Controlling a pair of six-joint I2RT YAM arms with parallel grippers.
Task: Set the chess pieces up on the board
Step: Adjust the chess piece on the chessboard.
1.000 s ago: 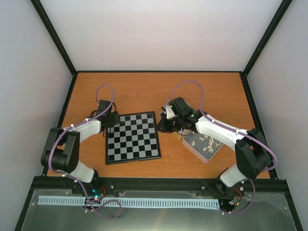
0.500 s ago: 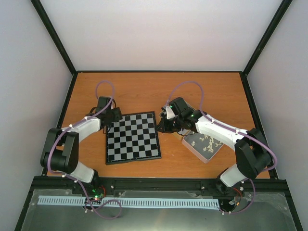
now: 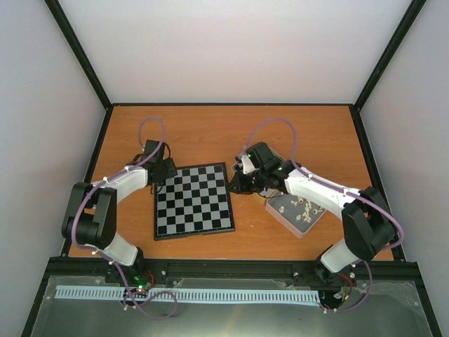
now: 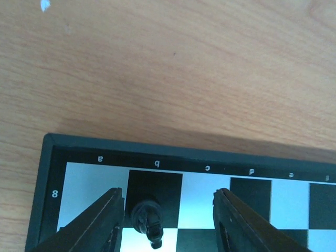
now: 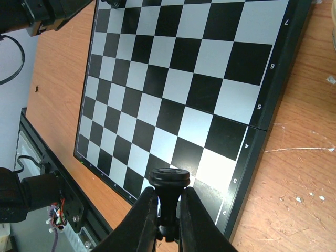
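Wrist cameras alone, left gripper point(image 4: 168, 198) spread around chessman point(image 4: 148, 223), right gripper point(image 5: 168, 195) pinching dark piece point(image 5: 169, 179)

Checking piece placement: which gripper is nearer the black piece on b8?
Left. The left gripper straddles the b8 piece, jaws open; the right gripper, holding another piece, sits across the board.

1. The right gripper point(image 5: 169, 198) has its jaws clamped on the stem of a black chess piece point(image 5: 169, 178), whose round flat base pokes out past the tips.
2. The board point(image 5: 173, 79) spreads ahead of the jaws, its numbered border running to their right.
3. Orange wooden table point(image 5: 299, 173), with white scuffs and crumbs, lies right of the jaws.
4. Far ahead and left, part of the left arm point(image 5: 47, 13) shows.
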